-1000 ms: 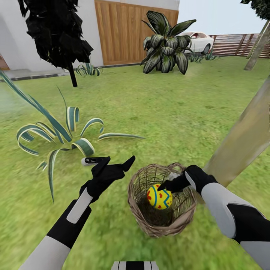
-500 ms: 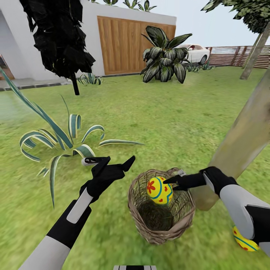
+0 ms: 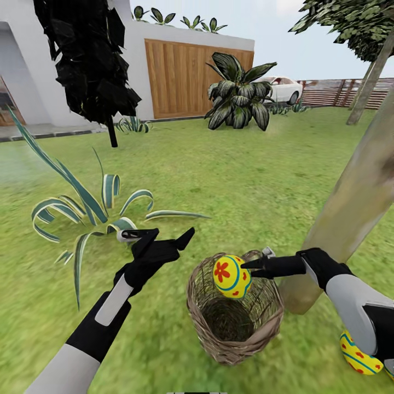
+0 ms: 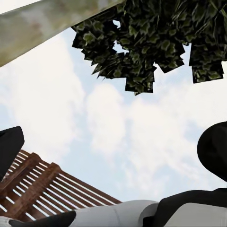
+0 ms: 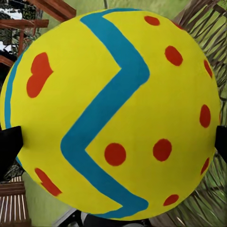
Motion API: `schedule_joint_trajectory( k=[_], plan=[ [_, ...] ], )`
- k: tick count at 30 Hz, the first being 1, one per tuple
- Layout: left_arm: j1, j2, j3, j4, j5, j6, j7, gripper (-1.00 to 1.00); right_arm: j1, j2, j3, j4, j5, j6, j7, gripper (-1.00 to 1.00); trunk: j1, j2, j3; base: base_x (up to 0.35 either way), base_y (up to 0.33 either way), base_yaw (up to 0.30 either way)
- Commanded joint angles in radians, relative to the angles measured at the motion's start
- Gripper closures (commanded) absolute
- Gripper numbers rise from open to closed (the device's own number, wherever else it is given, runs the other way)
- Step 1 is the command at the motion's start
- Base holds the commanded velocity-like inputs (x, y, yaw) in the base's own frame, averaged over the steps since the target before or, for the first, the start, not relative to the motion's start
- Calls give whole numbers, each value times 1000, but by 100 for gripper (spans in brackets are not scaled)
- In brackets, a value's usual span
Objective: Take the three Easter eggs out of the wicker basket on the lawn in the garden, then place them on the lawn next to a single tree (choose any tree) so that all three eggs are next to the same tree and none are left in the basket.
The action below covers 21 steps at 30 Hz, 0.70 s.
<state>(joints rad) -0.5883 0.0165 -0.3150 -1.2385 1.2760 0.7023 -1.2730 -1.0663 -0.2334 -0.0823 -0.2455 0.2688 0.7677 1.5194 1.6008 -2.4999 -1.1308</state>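
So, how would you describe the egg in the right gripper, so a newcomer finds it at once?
Start at the thick leaning trunk on the right and look to the wicker basket at its foot. Just above the basket's rim, the right gripper holds an egg. Unlike the other egg, which lies on the grass by the trunk, this one is in the air and shows a red flower mark.

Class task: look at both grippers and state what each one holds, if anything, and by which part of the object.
The right gripper holds an egg by its opposite sides, above the basket. The left gripper is open and holds nothing.
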Motion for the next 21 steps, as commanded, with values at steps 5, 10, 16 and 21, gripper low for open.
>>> schedule_joint_trajectory(
  k=[5,10,16,21],
  plan=[
    [-1,-5,-2,5,5,7,1,-100,0,2,-9,0,9,-38,5,100,0,0,-1,0,0,0],
    [-1,-7,-5,22,5,-54,3,-100,0,5,-10,3,6,-60,5,100,0,0,-1,0,0,0],
    [-1,-7,-6,27,3,-64,3,-100,0,-1,-10,4,4,-60,5,100,0,0,-1,0,0,0],
    [-1,-7,-6,27,2,-64,3,-100,0,-2,-10,5,4,-61,5,100,0,0,-1,-143,-29,0]
  ],
)
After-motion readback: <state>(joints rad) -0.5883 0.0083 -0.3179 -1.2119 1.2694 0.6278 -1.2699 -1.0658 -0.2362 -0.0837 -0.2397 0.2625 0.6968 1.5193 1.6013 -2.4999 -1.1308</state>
